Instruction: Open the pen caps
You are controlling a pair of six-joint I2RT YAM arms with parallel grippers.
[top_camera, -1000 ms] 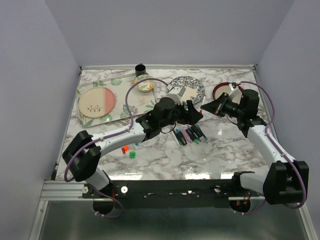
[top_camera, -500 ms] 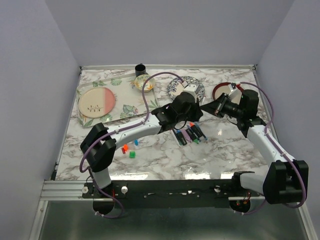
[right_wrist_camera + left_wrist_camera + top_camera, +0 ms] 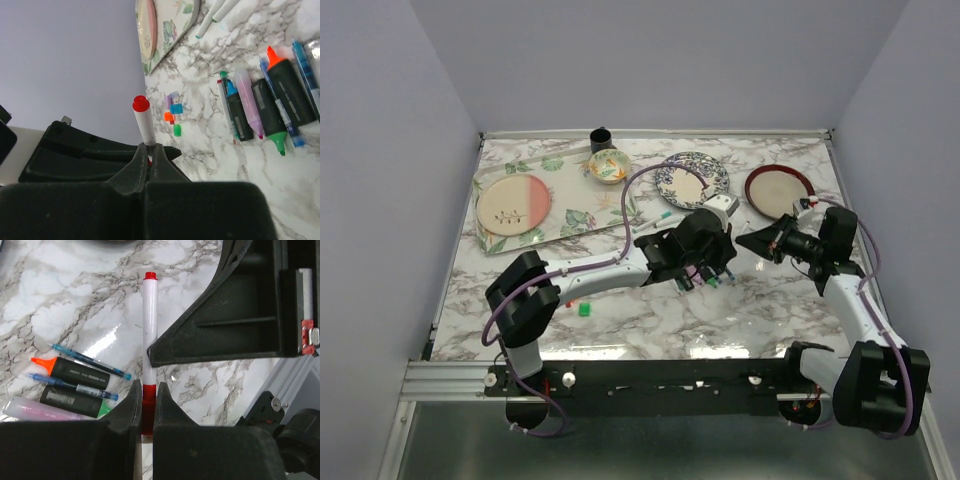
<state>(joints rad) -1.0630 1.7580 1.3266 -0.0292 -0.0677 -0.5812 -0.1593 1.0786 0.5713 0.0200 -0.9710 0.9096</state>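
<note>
The widest bare stretch of the marble surface runs from the near-right of the patterned plate down to and along the near edge. Left of that plate a floral tray fills the far corner, and just to the plate's right sits a dark red plate, near the surface's right edge.

Both arms meet near-right of the patterned plate. The top view hides what they hold, but the wrist views show it: a red pen, thin and white-barrelled with a small red tip at one end and a longer red section at the other. The left fingers are clenched on that longer red section. The right fingers are pinched tight across the white barrel, further along. The pen is held clear of the surface.

Under the left arm, near of the plate, the other pens lie side by side: black highlighters with orange and green tips, a lilac one and thin blue ones. Well to the near-left of the plate lie loose caps in lilac, blue, orange and green.
</note>
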